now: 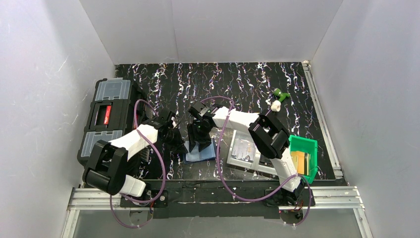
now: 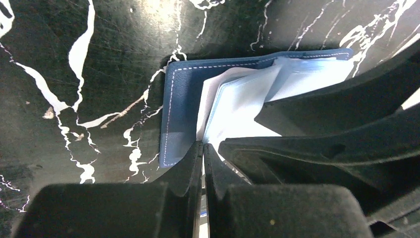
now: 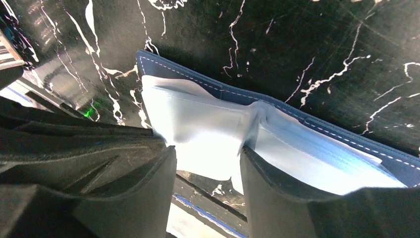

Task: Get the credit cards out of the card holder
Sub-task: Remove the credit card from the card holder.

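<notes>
The navy card holder [image 1: 204,154] lies open on the black marbled table, its pale blue sleeves [image 3: 203,121] fanned upward. My left gripper [image 2: 203,145] is shut, its tips pinching the near edge of a sleeve [image 2: 237,101] beside the navy cover [image 2: 181,99]. The right gripper [image 3: 208,148] stands open over the holder [image 3: 218,89], one finger on each side of a raised sleeve, nothing clamped. From above, both grippers [image 1: 181,143] [image 1: 200,141] meet over the holder. Tan-yellow items are in the green bin. I cannot make out any card inside the sleeves.
A black toolbox [image 1: 105,118] sits at the left edge. A white tray [image 1: 236,161] with a grey card-like item lies right of the holder, next to the green bin [image 1: 308,146]. A small green and white object [image 1: 278,99] lies at the back right.
</notes>
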You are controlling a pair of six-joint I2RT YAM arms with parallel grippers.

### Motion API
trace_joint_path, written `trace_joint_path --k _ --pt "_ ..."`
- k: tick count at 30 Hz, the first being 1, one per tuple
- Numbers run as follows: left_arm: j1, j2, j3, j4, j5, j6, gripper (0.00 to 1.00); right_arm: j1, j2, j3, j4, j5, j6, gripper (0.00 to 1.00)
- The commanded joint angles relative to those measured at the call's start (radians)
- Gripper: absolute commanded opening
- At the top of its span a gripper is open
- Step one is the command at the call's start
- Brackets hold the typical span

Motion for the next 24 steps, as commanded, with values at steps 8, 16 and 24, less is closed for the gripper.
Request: trace_joint_path --k 8,16,24 --pt "-0.015 -0.096 0.031 -0.019 0.042 0.015 0.00 -0.012 -0.020 -0.048 0.112 -0.150 0.032 0.70" --pt "-0.043 -0.091 0.065 -0.047 0.034 0.007 0.00 -0.056 -0.063 -0.146 0.240 -0.225 0.097 0.82" --pt "-0.085 -0.055 0.099 -0.042 0.032 0.002 0.00 -0.081 -0.089 -0.204 0.317 -0.262 0.137 0.87"
